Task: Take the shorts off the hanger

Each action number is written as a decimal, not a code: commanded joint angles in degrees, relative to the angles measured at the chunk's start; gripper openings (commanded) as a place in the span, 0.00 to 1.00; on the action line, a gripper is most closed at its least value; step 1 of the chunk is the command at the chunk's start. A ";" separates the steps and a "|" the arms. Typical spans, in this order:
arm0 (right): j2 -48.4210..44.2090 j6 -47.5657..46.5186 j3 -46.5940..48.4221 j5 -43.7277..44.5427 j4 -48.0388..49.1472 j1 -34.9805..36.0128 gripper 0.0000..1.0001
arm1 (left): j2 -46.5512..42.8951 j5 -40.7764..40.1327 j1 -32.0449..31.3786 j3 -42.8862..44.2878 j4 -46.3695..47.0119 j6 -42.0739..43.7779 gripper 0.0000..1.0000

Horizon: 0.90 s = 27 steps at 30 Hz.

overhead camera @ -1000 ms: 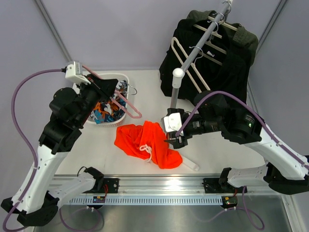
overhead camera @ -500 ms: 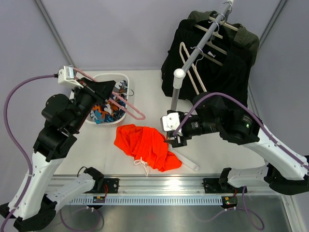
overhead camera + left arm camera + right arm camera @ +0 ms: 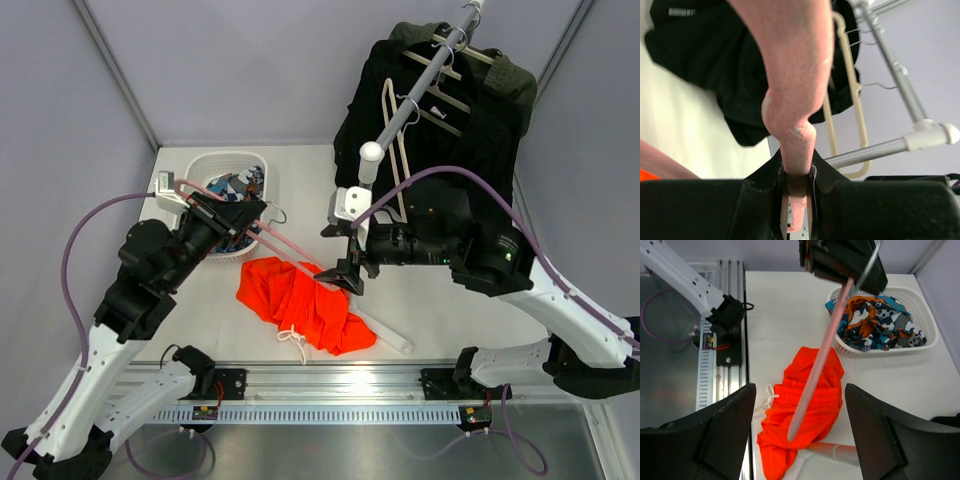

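White plastic basket [image 3: 200, 163] sits at the far left of the table [image 3: 440, 320], and the patterned shorts [image 3: 238, 183] in blue, orange and white lie heaped inside it. Just in front of it the left gripper [image 3: 232, 212] is clamped tight on a pink hanger [image 3: 285, 243]; the left wrist view shows the pink bar pinched between the two black fingers [image 3: 827, 177]. From there the hanger slants down and to the right, across the orange shorts [image 3: 290, 295]. These lie crumpled flat on the table near its front edge, with the white drawstring [image 3: 293, 338] trailing at their near side. Whether the bar touches the fabric cannot be told. Over the shorts' right edge hangs the right gripper [image 3: 343, 270], jaws spread wide and holding nothing. Behind it a metal rack pole [image 3: 400, 105] carries black garments [image 3: 470, 140] and a cream hanger [image 3: 395, 150].
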 commanded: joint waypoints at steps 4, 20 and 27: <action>4.81 5.38 2.52 7.49 6.23 2.71 0.79 | 1.06 6.12 -0.18 -1.34 7.55 -6.24 0.00; 9.12 2.13 2.17 12.08 7.55 4.65 0.12 | -0.52 8.67 -0.18 -3.09 11.15 -8.97 0.00; 9.39 2.65 5.07 9.09 5.18 4.65 0.00 | -0.87 9.46 -0.18 -2.83 12.65 -9.15 0.01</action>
